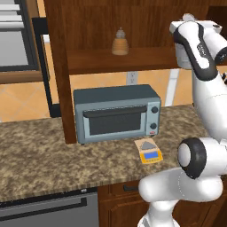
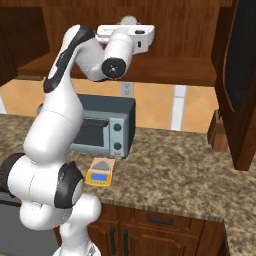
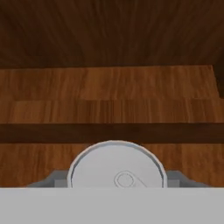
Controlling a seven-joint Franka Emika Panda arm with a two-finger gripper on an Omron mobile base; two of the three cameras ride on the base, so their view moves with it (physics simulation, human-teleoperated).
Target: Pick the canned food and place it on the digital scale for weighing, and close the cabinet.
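The canned food [image 3: 116, 164] shows its pale silvery lid with a pull tab at the bottom of the hand view, over the cabinet's wooden shelf [image 3: 109, 96]. My gripper [image 3: 116, 178] has a grey finger [image 3: 54, 178] pressed against each side of the can, so it is shut on it. In the base views my hand [image 2: 127, 32] reaches into the open dark brown cabinet [image 1: 57, 66] at shelf height. The yellow-orange digital scale [image 1: 149, 151] [image 2: 99, 173] lies bare on the granite counter in front of the toaster oven.
A grey-blue toaster oven [image 1: 116, 113] stands on the counter [image 1: 40, 155] under the shelf. A beige beehive bottle [image 1: 119, 43] sits on the shelf to the left of my hand. The cabinet's right door [image 2: 240, 75] hangs open over the counter's right part. Brown drawers [image 2: 160, 220] run below.
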